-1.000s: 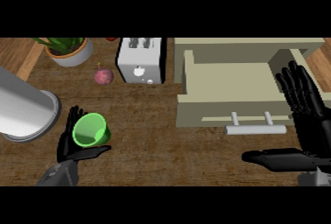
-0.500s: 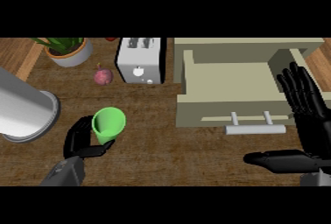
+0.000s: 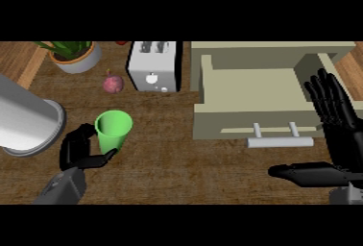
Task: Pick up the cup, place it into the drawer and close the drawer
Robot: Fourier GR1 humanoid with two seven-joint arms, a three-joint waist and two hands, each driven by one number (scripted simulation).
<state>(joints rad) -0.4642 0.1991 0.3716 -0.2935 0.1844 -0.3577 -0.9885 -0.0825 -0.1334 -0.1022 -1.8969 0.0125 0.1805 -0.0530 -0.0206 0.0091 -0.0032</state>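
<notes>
cup left of drawer, toaster behind

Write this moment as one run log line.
left hand: holds cup | right hand: open | drawer: open

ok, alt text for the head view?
The robot's left hand curls round a bright green plastic cup at the left of the brown wooden counter. Further right the beige drawer stands open; the open right hand rests by it.

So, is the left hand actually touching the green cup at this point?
Touching. The head view shows the left hand with fingers and thumb curled round the lower part of the green cup, with no gap visible.
</notes>
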